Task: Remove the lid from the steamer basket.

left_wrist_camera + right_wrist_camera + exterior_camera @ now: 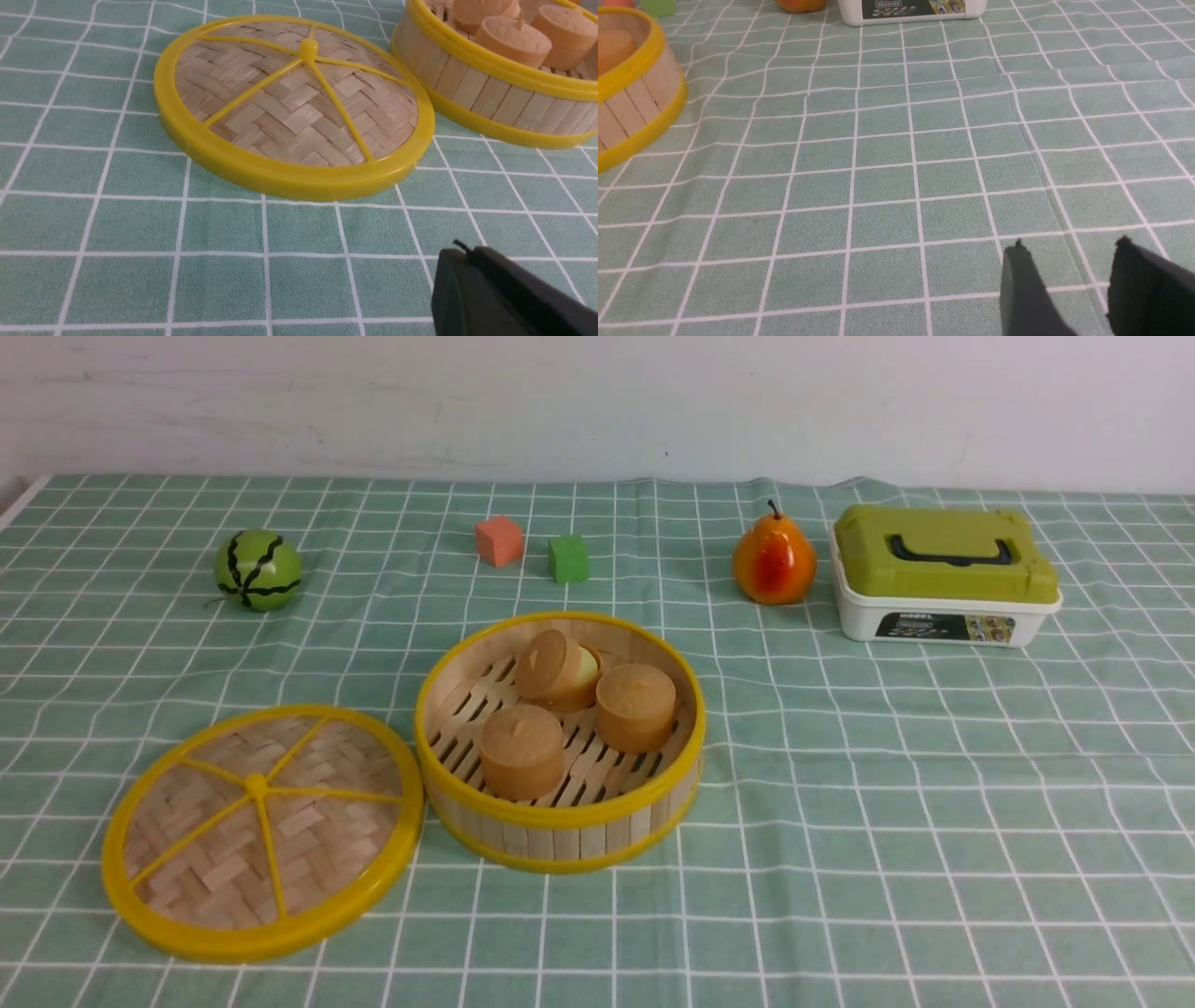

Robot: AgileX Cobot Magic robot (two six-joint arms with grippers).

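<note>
Lying flat on the cloth (840, 784), the lid (261, 833) sits just left of the uncovered steamer basket (560, 821). Neither arm appears in the front view. Cut off at the wrist-view edges, the left gripper (467, 261) is closed and empty, while the right gripper (1069, 261) is parted and empty.

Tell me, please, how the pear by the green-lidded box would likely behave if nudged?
The pear stands upright, narrow top over a rounded body, so it would probably tip, then roll. Its glossy skin looks slippery. It may be a light plastic toy, though that is uncertain.
</note>
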